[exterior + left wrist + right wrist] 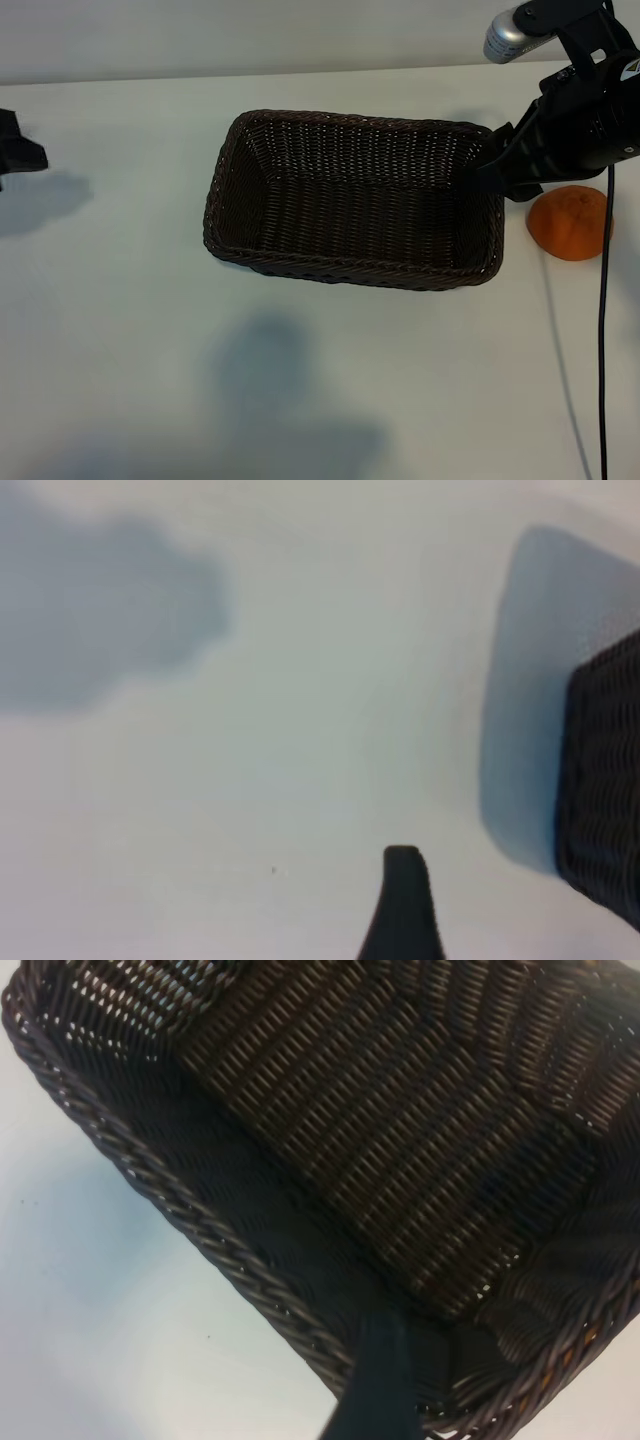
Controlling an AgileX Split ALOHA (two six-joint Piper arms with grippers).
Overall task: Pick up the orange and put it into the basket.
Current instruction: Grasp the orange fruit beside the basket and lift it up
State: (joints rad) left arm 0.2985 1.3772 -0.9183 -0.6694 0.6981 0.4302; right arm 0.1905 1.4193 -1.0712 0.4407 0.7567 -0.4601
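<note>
1. Sitting on the white surface (120, 330) just beside the basket's (355, 200) right-hand short end as the exterior view shows it, the orange (570, 222) is outside the basket and partly hidden behind the right arm.
2. Right claw (487, 172) hangs over that same end of the basket, tilted downward — its tip is at the braided rim, with the orange close behind and below the arm's black body, not between the fingers.
3. Right claw stands released, holding nothing; its wrist view looks into the basket's bare woven floor, with one dark finger (375, 1385) crossing the rim.
4. Left claw (20, 150) is far off at the exterior view's left edge, well apart from both basket and orange; it too is released and holds nothing. Its wrist view shows one finger (403, 905) over bare surface and a corner of the basket.
5. Soft grey shadows lie across the surface — one large patch in front of the basket; a pale wall (250, 35) runs behind.
</note>
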